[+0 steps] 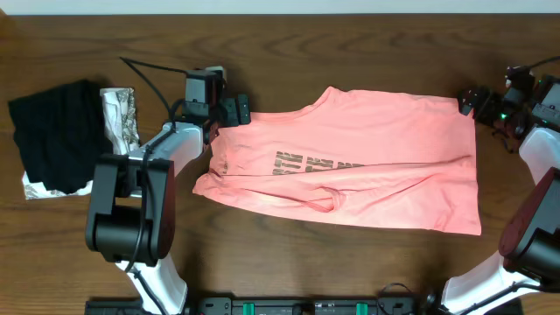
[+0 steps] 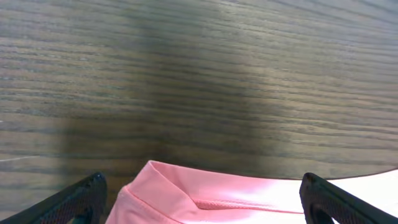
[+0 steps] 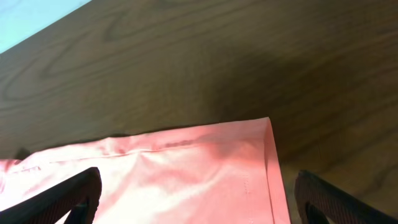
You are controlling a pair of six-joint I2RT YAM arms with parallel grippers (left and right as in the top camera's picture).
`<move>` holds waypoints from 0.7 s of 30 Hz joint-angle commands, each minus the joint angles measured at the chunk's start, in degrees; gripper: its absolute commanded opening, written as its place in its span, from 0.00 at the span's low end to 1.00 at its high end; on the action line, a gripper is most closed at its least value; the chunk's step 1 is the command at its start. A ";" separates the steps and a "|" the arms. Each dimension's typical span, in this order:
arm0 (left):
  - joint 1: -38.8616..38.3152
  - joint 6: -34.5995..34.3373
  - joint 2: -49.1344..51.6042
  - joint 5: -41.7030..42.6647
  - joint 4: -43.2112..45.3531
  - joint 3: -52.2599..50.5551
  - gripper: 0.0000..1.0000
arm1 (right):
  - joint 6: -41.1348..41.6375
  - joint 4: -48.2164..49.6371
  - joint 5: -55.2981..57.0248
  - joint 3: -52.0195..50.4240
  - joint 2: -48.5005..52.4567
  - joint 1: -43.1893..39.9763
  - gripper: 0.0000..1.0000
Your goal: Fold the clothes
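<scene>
pink T-shirt (image 1: 385, 149), spread on wooden table (image 1: 289, 44)

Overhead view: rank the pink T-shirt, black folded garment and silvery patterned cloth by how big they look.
1. pink T-shirt, largest by far
2. black folded garment
3. silvery patterned cloth, smallest as seen, but partly covered, so its full size is unsure

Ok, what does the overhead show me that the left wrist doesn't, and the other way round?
Overhead only: the whole T-shirt with its lettering, the black garment and silvery cloth at the left, and the right gripper by a shirt corner. Left wrist only: a close look at the shirt's stitched edge between its fingertips. Both: pink fabric on the wooden table, left gripper open.
</scene>
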 commanded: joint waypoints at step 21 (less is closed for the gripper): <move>0.07 1.60 4.92 -0.63 1.27 0.50 0.44 | 1.51 -1.44 5.88 0.24 0.57 -0.31 0.27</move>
